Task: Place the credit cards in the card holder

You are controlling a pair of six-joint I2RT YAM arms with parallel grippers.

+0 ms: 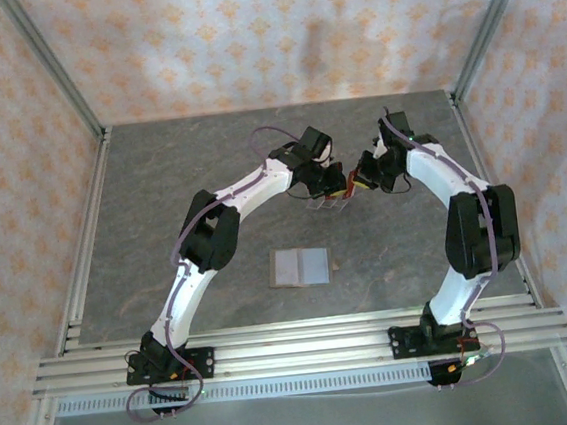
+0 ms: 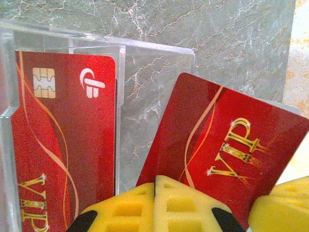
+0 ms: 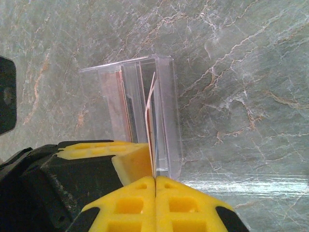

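"VIP" stands in gold letters on the tilted red credit card [image 2: 227, 140], slanting with it. The upright red credit card [image 2: 72, 121] also bears a gold "VIP" near its lower edge, partly cut off, and a white emblem beside its chip.

Clear transparent plastic slotted rack [image 1: 325, 206] stands upright on grey marble-look tabletop [image 1: 179, 172], approx centre L-R, in far half; veined surface shows thru its thin see-thru dividers [image 3: 137, 96]. Silver aluminium slotted rails [image 1: 306, 346] run across near edge, w/ slim alu posts [image 1: 49, 69] rising at back corners. Peach wallpaper w/ pale floral pattern [image 1: 246, 35] covers walls on 3 sides.
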